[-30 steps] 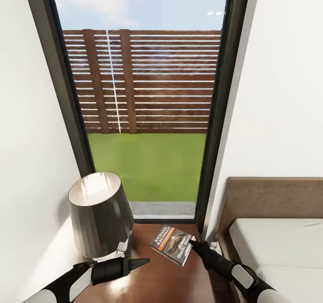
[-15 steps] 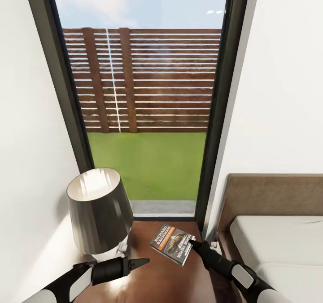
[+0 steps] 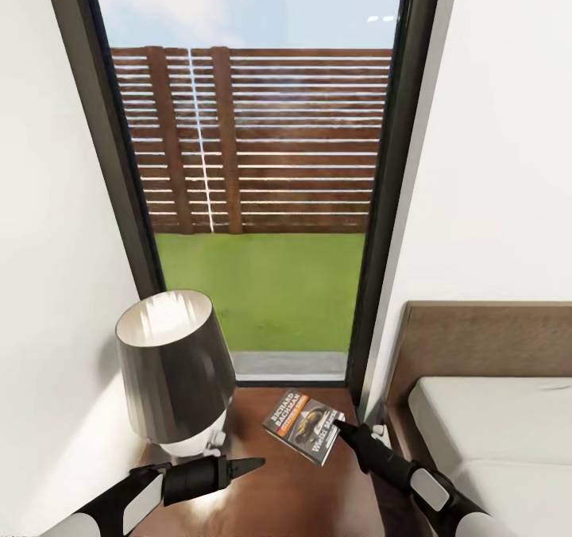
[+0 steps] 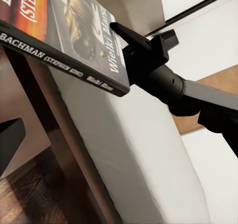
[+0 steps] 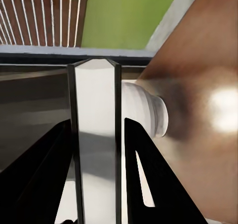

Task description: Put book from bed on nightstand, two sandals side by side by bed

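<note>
over the nightstand (image 3: 278, 481), r gripper (image 3: 340, 426) pinches the near-right edge of the book (image 3: 303, 430), fingers clamped on either side of it. r wrist view shows the book edge-on (image 5: 94, 134) between the two dark fingers (image 5: 144, 174). book hangs cover up, tilted, just above the glossy top; can't tell if a corner touches the wood. vs 1 s ago the book sits a bit farther and more to the left, r gripper gone along w/ it. whole pic also shifted some: lamp (image 3: 171, 370) and bed (image 3: 492, 434) headboard sit higher in view, so the camera moved too. l gripper (image 3: 253, 464) hovers low over the near-left part of the top, near the lamp base, fingers apart, holding nothing, same spot as before. l wrist view catches the book (image 4: 74, 35) from the side w/ the r gripper (image 4: 124, 33) on its edge. bed is right of the nightstand, window (image 3: 254, 164) beyond.
</note>
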